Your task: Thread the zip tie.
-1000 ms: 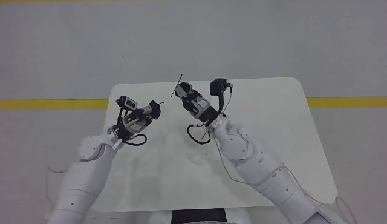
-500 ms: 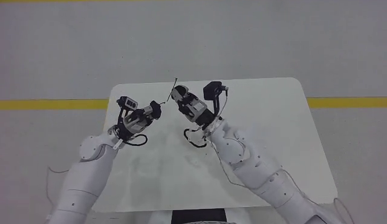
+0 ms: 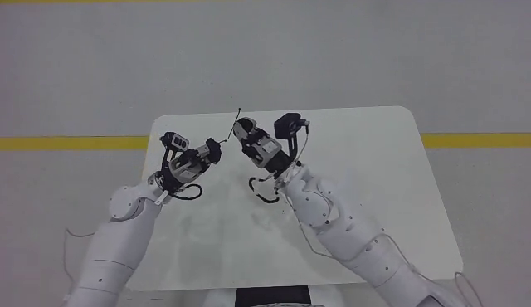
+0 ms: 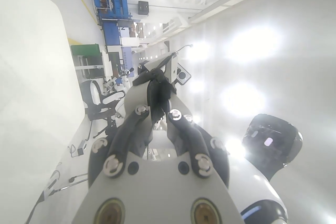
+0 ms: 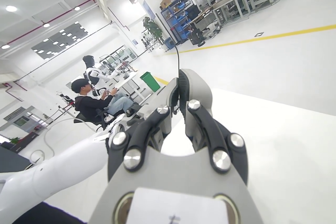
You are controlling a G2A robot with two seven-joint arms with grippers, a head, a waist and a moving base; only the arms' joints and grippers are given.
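1. Looking down at my white table (image 3: 373, 166), both grippers hang above its far left part, tips near each other.
2. Right gripper (image 5: 179, 80) is clamped on the zip tie (image 5: 178, 58), and the thin black strand pokes out past the fingertips.
3. Left gripper (image 3: 213, 149) is pressed closed. I can't tell if it's pinching anything.
4. Room: pale floor, yellow line (image 3: 481, 140), green bin (image 5: 150, 80), blue shelving (image 5: 181, 23).

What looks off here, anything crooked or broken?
Nothing looks broken or spilled. The only thing askew is the thin black zip tie, which sticks out free from the shut right gripper with a slight bend, above the table.
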